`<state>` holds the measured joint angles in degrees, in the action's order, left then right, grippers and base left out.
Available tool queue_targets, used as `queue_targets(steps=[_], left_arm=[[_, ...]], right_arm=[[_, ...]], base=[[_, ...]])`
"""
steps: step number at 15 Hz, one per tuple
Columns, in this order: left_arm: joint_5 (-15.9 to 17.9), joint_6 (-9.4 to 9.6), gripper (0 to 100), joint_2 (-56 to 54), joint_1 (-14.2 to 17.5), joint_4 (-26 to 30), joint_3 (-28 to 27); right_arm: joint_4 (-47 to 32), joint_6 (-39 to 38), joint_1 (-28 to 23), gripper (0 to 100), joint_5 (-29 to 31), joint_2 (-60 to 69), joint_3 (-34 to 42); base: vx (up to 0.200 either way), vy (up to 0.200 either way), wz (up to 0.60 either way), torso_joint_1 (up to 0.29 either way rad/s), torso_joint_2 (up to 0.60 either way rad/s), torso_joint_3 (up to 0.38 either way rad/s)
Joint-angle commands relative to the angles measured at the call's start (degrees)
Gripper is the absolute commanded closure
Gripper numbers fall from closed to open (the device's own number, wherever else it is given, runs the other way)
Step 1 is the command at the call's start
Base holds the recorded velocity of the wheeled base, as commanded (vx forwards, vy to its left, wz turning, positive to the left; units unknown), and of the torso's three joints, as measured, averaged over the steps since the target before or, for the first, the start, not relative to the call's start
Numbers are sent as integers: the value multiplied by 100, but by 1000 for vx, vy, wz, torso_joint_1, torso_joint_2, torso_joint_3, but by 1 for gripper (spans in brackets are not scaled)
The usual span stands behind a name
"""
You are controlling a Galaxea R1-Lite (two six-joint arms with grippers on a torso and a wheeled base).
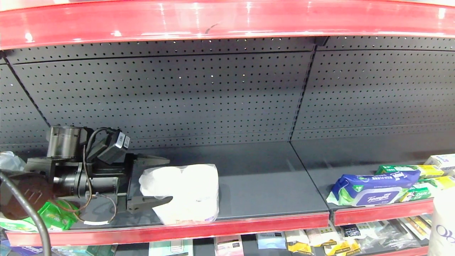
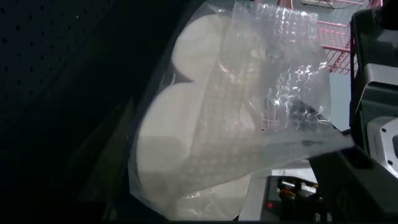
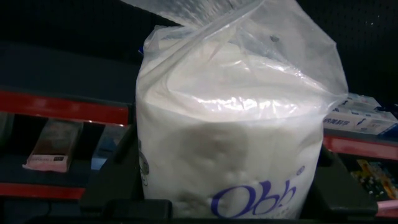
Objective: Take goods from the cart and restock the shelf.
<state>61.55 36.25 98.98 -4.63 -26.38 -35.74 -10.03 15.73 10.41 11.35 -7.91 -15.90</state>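
Plastic's hanging loose in your left claw (image 1: 169, 180), spread around the roll pack (image 1: 193, 192); backing out's risking dragging it off the shelf (image 1: 256, 185). Right claw (image 3: 227, 186) is pinching a second pack (image 3: 236, 106).

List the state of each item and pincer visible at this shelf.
Shelf roll pack: standing on the shelf, wrapped.
Left pincer: at that pack's end, open.
Second roll pack: held up, clear of the shelf.
Right pincer: shut on that second pack.
Wipes pack: lying flat, flap closed.
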Motion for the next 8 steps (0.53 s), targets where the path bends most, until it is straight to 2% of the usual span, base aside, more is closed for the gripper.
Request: queue_targets(steps=[1, 2, 4, 5, 6, 7, 8], left_arm=[[-11, -13, 0, -168, 77, -51, -73], [-11, -83, 0, -186, 120, -139, -73], [-11, -444, 0, -274, 147, -298, -73], [-64, -787, 0, -353, 138, -464, -73], [-196, -1235, 0, -379, 147, -825, -82], [-302, -1419, 0, -379, 147, -1009, -82], [-512, -1973, 0, -370, 147, -1502, -73]], right_arm=[[-7, 9, 5, 100, -1, 0, 25], [-7, 9, 5, 100, -1, 18, 43], [-16, 9, 5, 100, -1, 70, 52], [-16, 9, 5, 100, -1, 88, 96], [-16, 9, 5, 100, -1, 141, 113], [-16, 9, 5, 100, -1, 158, 122], [-16, 9, 5, 100, -1, 167, 122]], base=[[0, 0, 0, 0, 0, 0], [0, 0, 0, 0, 0, 0], [0, 0, 0, 0, 0, 0], [0, 0, 0, 0, 0, 0], [0, 0, 0, 0, 0, 0], [0, 0, 0, 0, 0, 0], [0, 0, 0, 0, 0, 0]])
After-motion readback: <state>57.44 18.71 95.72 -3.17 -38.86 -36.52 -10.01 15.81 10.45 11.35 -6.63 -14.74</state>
